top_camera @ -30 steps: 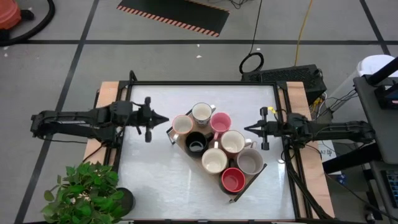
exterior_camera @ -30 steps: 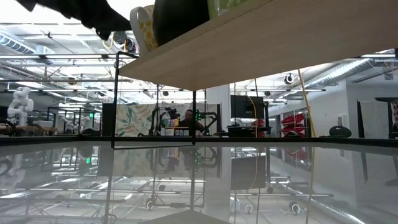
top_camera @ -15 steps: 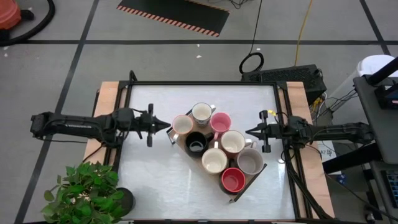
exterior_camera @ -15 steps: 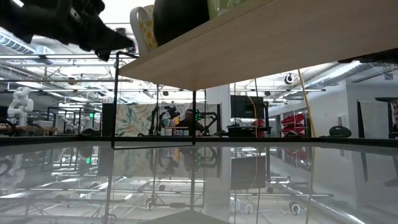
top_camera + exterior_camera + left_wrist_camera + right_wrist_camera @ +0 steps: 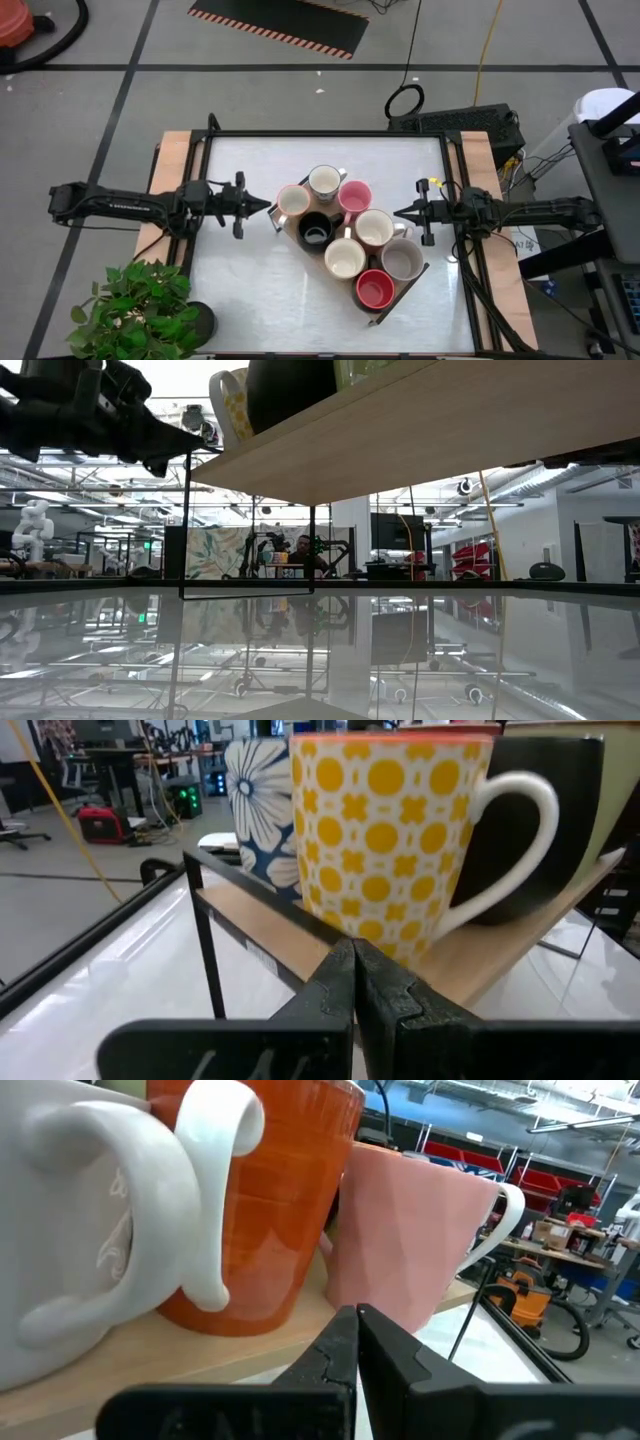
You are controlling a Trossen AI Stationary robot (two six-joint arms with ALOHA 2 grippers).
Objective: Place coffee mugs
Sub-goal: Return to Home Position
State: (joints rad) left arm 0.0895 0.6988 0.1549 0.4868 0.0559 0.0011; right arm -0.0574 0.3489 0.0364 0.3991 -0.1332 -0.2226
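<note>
Coffee mugs (image 5: 374, 228) are standing packed together, eight in all, on a wooden shelf (image 5: 397, 295) that is running slantwise across the middle of the white table (image 5: 250, 290). A white mug (image 5: 325, 182) is sitting at the far end with a pink mug (image 5: 354, 196) touching it. A black mug (image 5: 316, 232) is standing behind a yellow-dotted mug (image 5: 292, 201), and a red mug (image 5: 374, 290) is closing the near end beside a grey mug (image 5: 402, 262).

The left gripper (image 5: 264, 206) is hovering just beside the shelf's left end, its fingers pressed together and holding nothing. Its wrist camera is showing the dotted mug (image 5: 390, 840) straight ahead, with a blue flowered mug (image 5: 258, 815) on one side and the black mug (image 5: 540, 820) on the other.

The right gripper (image 5: 399, 211) is hanging just beside the shelf's opposite side, its fingers likewise closed on nothing. A potted plant (image 5: 135, 305) is standing at the table's near left corner.
</note>
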